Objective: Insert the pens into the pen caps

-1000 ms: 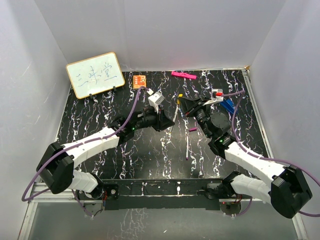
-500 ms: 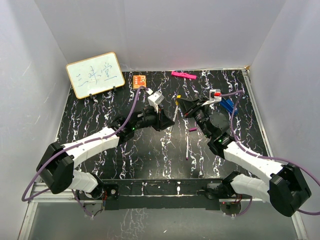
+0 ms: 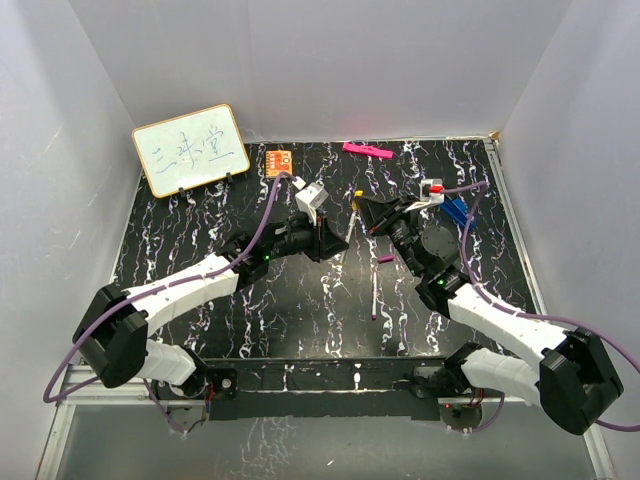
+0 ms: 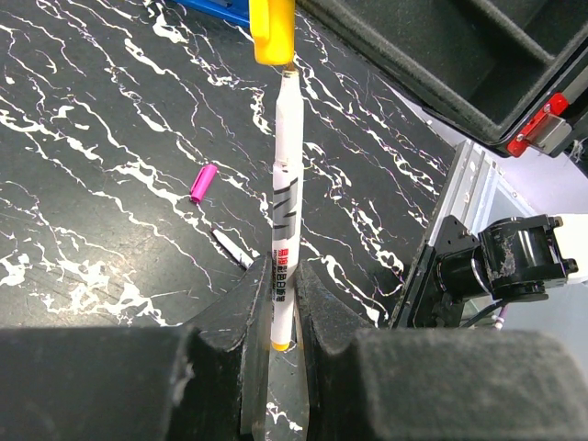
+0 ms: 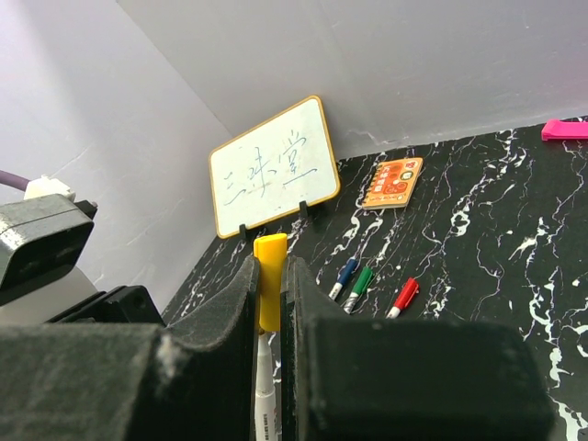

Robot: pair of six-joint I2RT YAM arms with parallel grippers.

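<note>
The left end effector pinches a pen, print unreadable; the right end effector pinches a yellow cap; the whiteboard bears blue handwriting.

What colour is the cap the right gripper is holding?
Yellow; the cap shows clearest in the right wrist view, pinched in the right gripper.

The whiteboard at the 11 o'clock corner of the desk carries 3 handwritten blue Chinese characters in 1 row, which look like 三味堂. The orange card at its 3 o'clock side has small printing, too small to read. The white pen shows black bars and a line of red print low on its barrel, not legible.
</note>
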